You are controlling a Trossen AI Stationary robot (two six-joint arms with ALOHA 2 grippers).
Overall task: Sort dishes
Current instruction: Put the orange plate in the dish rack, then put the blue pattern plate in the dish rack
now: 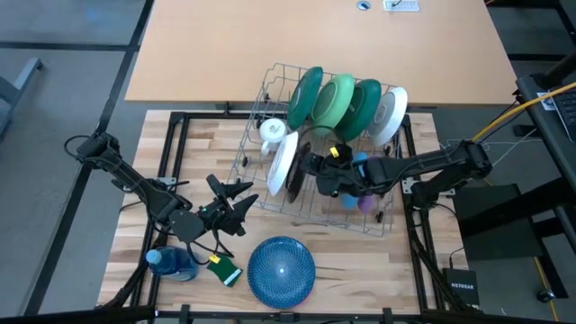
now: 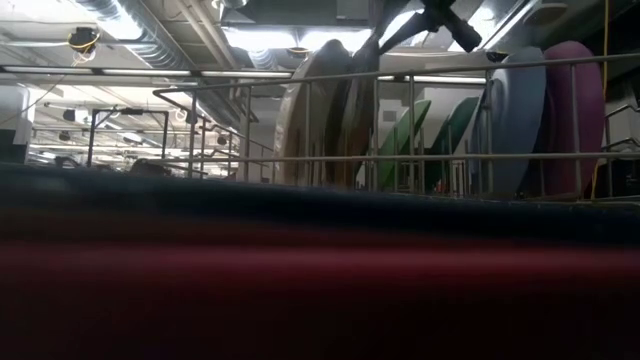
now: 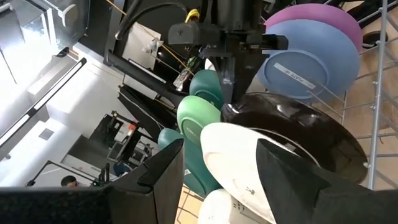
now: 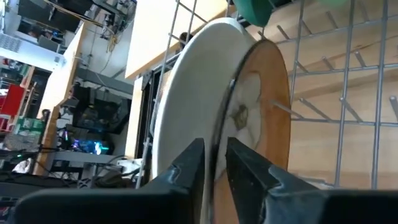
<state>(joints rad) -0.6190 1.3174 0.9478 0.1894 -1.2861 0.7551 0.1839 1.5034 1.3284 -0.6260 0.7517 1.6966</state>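
Right wrist view: the right gripper's point(image 4: 214, 163) fingers, barely parted, straddle the brown plate's point(image 4: 264, 118) rim — stiff, slick, breakable, best pinched there.

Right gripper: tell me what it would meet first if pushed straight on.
Probably the brown patterned plate: the right gripper straddles its rim, jaws slightly apart, beside the white plate. Depth is unclear.

Plates, by colour.
Brown with pale pattern point(image 4: 264, 118) at the right claw point(image 4: 214, 163); white point(image 4: 186, 106) beside; dark green point(image 1: 306, 96), light green point(image 1: 337, 102) beyond; speckled blue point(image 1: 281, 270) near the left claw point(image 1: 236, 205).
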